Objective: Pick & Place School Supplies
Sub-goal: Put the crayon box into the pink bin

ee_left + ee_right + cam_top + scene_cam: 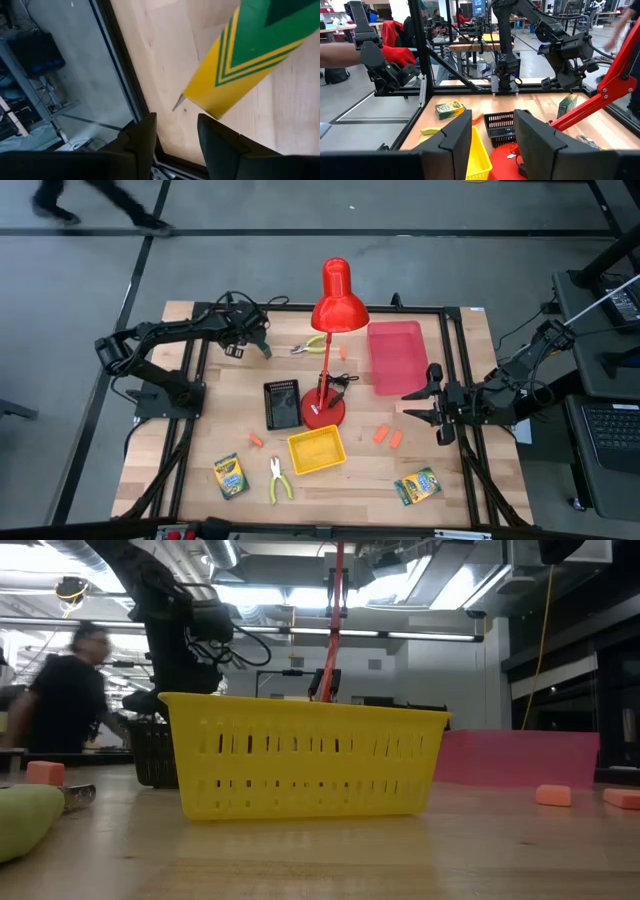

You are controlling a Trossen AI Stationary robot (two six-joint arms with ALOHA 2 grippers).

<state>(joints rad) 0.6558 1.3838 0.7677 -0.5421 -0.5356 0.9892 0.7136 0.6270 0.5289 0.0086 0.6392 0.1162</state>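
A yellow-and-green crayon box (250, 55) fills the left wrist view, tilted, close to the far-left edge of the wooden counter (200, 430). The left end effector (175, 125) is right at it, fingers apart. The box sits just beyond the fingertips, not between them, so it is not clamped. Whether the box rests flat or on an edge cannot be told.

To do this pick well, the end effector probably needs to line its open fingers across the box's narrow sides, advance until the box is well between them, then close squarely so the box does not twist out.

Nearby are the black tray (281, 404), the yellow tray (316, 450) and the pink tray (395, 357), around the red desk lamp (333, 300). The lamp's arm is an obstacle for any carry. The right end effector (492, 125) waits at the counter's right side, fingers apart and empty.
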